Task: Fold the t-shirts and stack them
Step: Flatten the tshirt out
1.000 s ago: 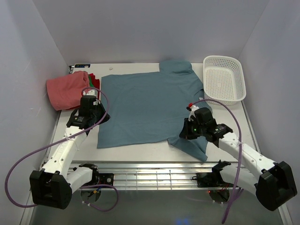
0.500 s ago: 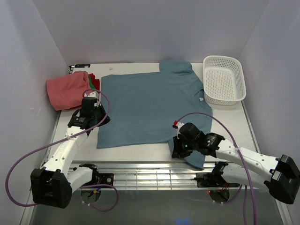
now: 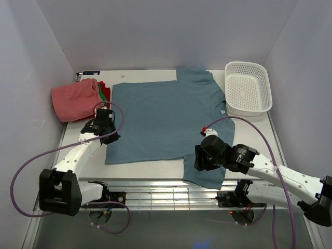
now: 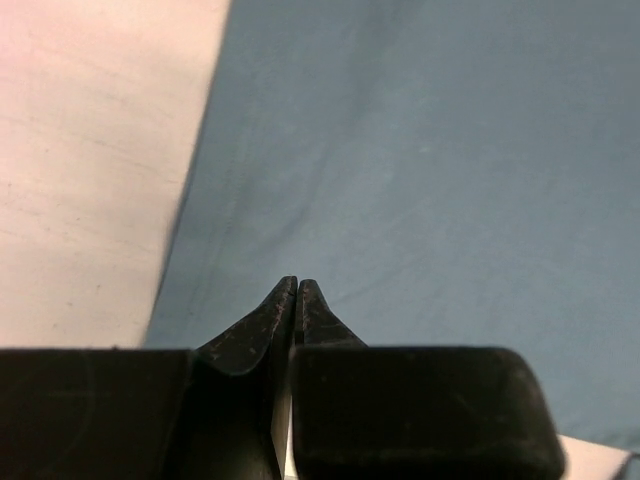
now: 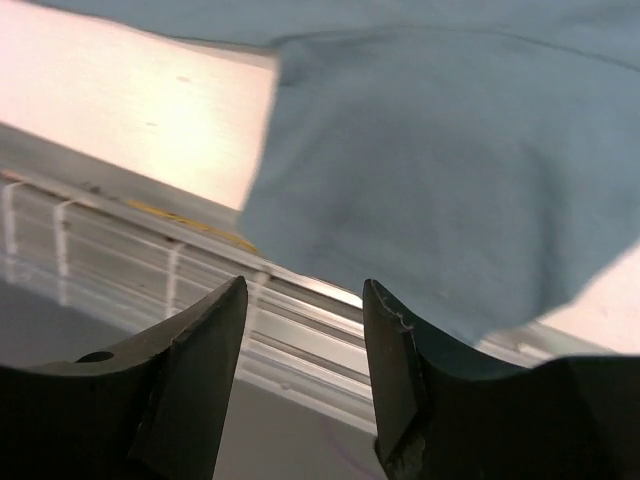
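Right wrist: teal t-shirt (image 5: 450, 170) beyond tool (image 5: 304, 290) (jaws apart)

A plain dusty teal-blue is shown all over the large short-sleeved cotton t-shirt (image 3: 161, 116). Salmon-pink is seen on the folded soft t-shirt (image 3: 75, 99), and at its edge strips of a folded green t-shirt (image 3: 102, 90) and a folded red t-shirt (image 3: 107, 96) are shown. The rectangular plastic mesh basket (image 3: 248, 64) is coloured white and patterned with a regular grid of small holes. The flat table top (image 3: 148, 169) is white. Black is worn by the two-finger left gripper (image 4: 297, 290) and the two-finger right gripper (image 5: 305, 295).
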`<state>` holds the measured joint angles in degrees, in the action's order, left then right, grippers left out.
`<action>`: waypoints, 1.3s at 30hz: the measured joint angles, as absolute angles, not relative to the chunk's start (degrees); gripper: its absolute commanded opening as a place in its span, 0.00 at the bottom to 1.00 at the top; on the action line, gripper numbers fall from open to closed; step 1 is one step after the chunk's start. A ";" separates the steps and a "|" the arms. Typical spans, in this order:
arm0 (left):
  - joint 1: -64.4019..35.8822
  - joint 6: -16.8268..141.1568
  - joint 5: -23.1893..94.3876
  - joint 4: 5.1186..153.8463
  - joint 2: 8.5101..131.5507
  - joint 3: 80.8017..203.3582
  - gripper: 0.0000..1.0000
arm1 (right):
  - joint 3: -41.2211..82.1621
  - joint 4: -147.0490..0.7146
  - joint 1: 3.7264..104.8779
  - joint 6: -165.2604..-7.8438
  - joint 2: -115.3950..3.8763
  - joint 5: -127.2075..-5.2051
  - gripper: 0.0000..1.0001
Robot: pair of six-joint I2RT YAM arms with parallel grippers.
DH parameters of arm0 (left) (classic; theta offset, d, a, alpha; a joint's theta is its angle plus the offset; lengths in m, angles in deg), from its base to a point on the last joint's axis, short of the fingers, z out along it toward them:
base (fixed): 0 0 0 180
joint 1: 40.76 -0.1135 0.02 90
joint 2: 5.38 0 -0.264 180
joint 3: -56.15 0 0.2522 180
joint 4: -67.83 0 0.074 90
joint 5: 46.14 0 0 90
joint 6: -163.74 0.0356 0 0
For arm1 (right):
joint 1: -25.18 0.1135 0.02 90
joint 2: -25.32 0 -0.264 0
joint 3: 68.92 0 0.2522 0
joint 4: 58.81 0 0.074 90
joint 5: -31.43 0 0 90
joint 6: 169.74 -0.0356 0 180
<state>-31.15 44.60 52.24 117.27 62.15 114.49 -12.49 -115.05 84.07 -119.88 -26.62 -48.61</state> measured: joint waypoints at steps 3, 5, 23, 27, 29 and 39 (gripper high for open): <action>-31.15 44.10 54.87 119.15 66.41 114.73 0.15 | -12.51 -121.24 84.07 -123.44 -25.81 -44.37 0.56; -31.15 43.35 56.77 121.16 70.98 116.06 0.13 | -12.73 -124.30 84.07 -125.47 -25.24 -43.01 0.55; -31.07 20.99 57.84 138.32 59.62 112.72 0.16 | -14.02 -128.36 84.07 -128.58 -21.86 -39.56 0.57; -30.87 13.63 60.31 141.53 55.66 111.49 0.41 | -16.97 -125.96 84.07 -127.09 -21.46 -39.74 0.62; -30.78 10.22 61.75 142.69 55.22 111.28 0.56 | -17.97 -124.95 84.07 -126.46 -21.00 -39.89 0.63; -30.78 -3.44 67.21 145.18 56.49 104.85 0.56 | -19.98 -118.59 84.07 -121.78 -17.24 -40.70 0.64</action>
